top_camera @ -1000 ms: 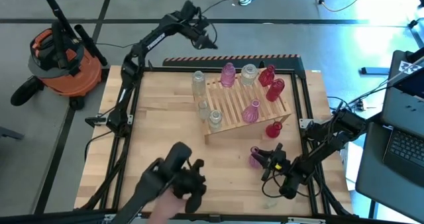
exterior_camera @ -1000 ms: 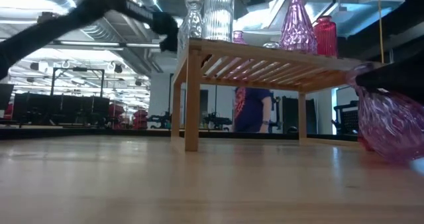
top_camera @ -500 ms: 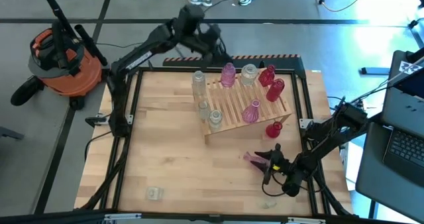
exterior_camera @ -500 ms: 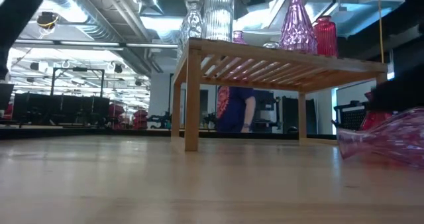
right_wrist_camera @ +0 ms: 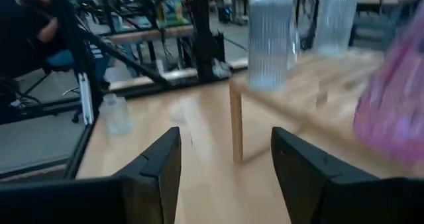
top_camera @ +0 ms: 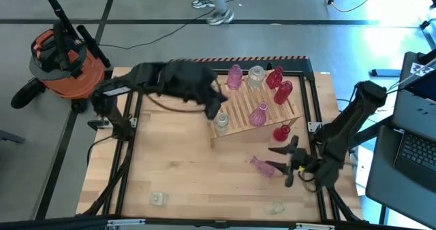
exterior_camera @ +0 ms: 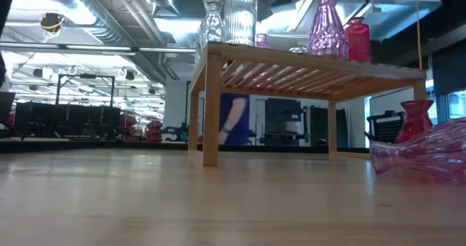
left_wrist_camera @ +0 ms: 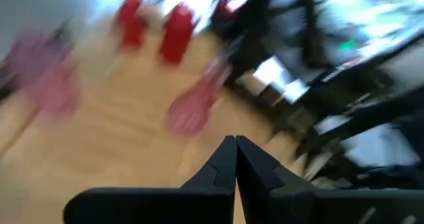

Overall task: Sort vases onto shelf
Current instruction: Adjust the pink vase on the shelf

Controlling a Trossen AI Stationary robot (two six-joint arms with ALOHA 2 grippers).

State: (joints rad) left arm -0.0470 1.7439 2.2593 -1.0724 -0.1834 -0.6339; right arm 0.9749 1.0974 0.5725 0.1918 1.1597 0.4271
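On the plank table (top_camera: 170, 169), just in front of the slatted wooden shelf (top_camera: 245, 111), a pink glass vase (top_camera: 262, 166) lies tipped on its side, with a small red vase (top_camera: 281, 133) standing upright beside the shelf's corner. Pink, red and clear vases stand on the shelf tiers. The right gripper (top_camera: 291, 160) sits just beside the fallen vase, fingers partly open and empty. The left gripper (top_camera: 216, 109) hangs over the shelf's left end, fingers pressed together, holding nothing.

Orange shop vacuum (top_camera: 65, 63) on grey floor, laptop (top_camera: 417, 152) beside table, person's legs (top_camera: 214, 2) beyond
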